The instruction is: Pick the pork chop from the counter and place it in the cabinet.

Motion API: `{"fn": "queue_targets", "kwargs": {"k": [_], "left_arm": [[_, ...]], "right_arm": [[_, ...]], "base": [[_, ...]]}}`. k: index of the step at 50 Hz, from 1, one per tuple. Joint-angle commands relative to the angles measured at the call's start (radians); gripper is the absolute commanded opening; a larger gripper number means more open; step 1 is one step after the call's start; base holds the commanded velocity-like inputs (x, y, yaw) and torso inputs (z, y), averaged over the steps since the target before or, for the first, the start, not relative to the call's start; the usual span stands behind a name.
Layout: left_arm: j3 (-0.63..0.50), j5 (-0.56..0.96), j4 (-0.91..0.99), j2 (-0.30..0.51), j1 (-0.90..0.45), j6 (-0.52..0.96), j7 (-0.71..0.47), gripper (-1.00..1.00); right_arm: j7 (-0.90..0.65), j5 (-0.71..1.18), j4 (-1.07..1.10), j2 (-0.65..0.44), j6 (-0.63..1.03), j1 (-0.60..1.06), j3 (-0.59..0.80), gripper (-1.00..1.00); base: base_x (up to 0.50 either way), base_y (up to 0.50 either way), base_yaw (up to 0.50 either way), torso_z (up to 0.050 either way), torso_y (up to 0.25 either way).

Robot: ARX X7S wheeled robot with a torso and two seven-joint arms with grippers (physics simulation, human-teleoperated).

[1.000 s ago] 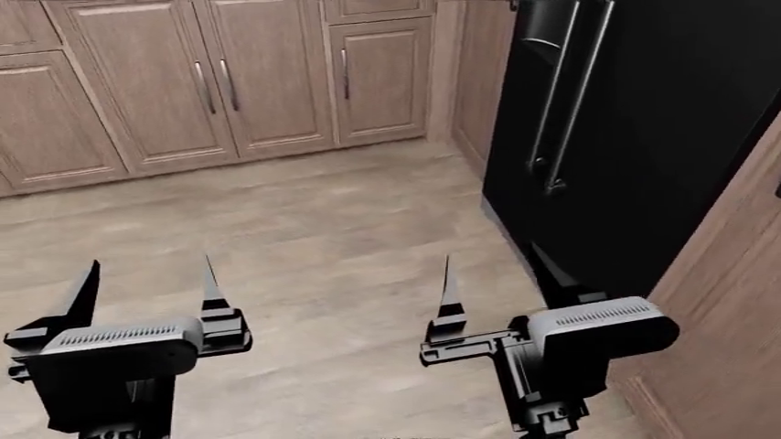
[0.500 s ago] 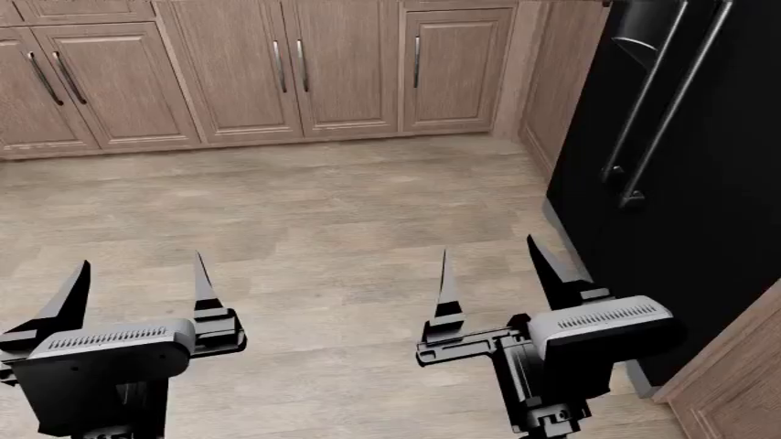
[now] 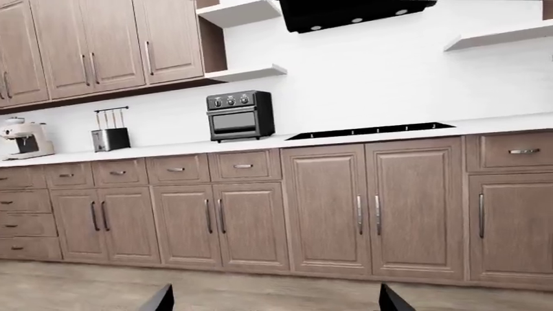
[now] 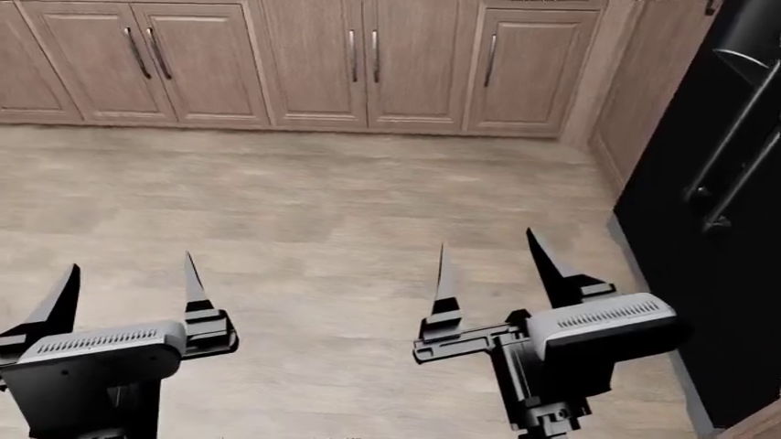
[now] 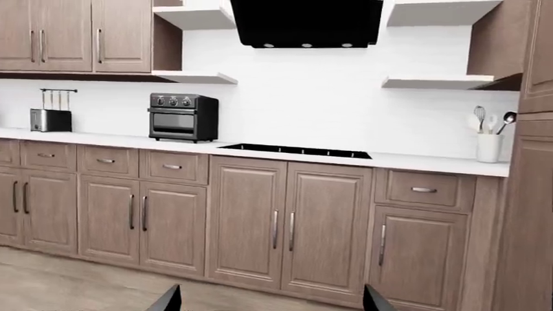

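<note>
- Nowhere in the three views does the pork chop show, so its place, its heading and its long axis cannot be told.
- A white countertop (image 5: 415, 162) runs along the wall in both wrist views, atop wood-grain base cabinets (image 5: 250, 220) with bar handles.
- On that top stand a black toaster oven (image 5: 181, 117), a toaster (image 5: 50, 119) and, at the far end near the tall side panel, a white cup of utensils (image 5: 489, 146); a black cooktop (image 5: 298, 151) lies flush between them, under a dark range hood (image 5: 307, 23).
- The left wrist view adds a pale coffee machine (image 3: 24, 138) beyond the toaster.
- The left gripper (image 4: 123, 293) hangs over bare wood-look floor (image 4: 317, 210), its two fingers spread wide and holding nothing.
- The right gripper (image 4: 495, 274) stands beside it, likewise spread and empty.
- A black fridge (image 4: 720, 238) with long bar handles rises just beside the right gripper.
</note>
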State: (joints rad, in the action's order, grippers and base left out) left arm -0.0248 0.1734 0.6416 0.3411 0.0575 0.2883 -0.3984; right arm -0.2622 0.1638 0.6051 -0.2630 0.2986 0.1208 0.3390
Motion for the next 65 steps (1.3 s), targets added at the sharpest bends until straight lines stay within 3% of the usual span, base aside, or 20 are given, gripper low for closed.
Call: {"fn": "queue_targets", "kwargs": {"k": [1, 12, 20, 40, 48, 59, 65], "left_arm": [[0.005, 0.004, -0.019, 0.005, 0.001, -0.010, -0.001, 1.00], [0.011, 0.012, -0.044, 0.001, 0.009, -0.033, -0.004, 1.00], [-0.059, -0.057, 0.030, -0.003, -0.006, 0.055, -0.040, 1.00], [-0.154, -0.118, 0.012, -0.030, 0.015, 0.016, -0.065, 1.00], [-0.097, -0.071, -0.003, -0.009, 0.035, -0.025, -0.055, 1.00], [-0.142, -0.023, -0.160, -0.029, -0.126, -0.040, 0.014, 1.00], [-0.100, -0.013, -0.167, -0.004, -0.097, -0.043, 0.006, 1.00]], "right_arm": [[-0.005, -0.002, -0.015, -0.001, -0.010, -0.001, 0.012, 1.00], [-0.009, 0.002, -0.021, -0.005, -0.019, -0.007, 0.015, 1.00], [0.028, 0.064, -0.043, -0.030, -0.084, -0.030, -0.024, 1.00], [0.032, 0.085, -0.040, -0.081, -0.157, -0.115, -0.071, 1.00], [0.004, 0.050, -0.021, -0.064, -0.129, -0.108, -0.040, 1.00], [-0.029, 0.045, -0.091, -0.051, -0.088, -0.034, -0.072, 1.00], [-0.012, 0.045, -0.167, -0.014, -0.119, 0.002, -0.035, 1.00]], "base": [[0.00, 0.00, 0.50, 0.000, 0.000], [0.00, 0.00, 0.50, 0.000, 0.000], [0.00, 0.00, 0.50, 0.000, 0.000], [0.00, 0.00, 0.50, 0.000, 0.000], [0.00, 0.00, 0.50, 0.000, 0.000], [0.00, 0.00, 0.50, 0.000, 0.000], [0.00, 0.00, 0.50, 0.000, 0.000]]}}
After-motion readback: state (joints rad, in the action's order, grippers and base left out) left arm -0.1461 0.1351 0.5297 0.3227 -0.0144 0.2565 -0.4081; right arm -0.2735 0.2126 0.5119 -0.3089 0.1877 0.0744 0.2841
